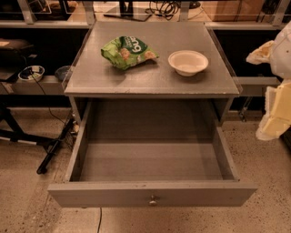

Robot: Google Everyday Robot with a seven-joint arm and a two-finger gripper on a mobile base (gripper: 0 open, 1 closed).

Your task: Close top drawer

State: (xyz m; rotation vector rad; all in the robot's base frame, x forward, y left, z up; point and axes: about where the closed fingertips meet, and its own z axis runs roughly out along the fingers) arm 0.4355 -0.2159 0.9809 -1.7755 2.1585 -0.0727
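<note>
top drawer point(191, 194) fully open; gripper point(276, 116) well apart beside it, opening cannot be told; off-centre push may jam drawer.

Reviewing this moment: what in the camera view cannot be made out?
1. Cream pincer, at the right edge of the camera view beside the grey cabinet: cut off by the frame edge.
2. Cabinet front below the wide grey wooden top drawer: hidden by that pulled-out drawer.
3. Black cables behind the cabinet: cut off by the top edge.
</note>
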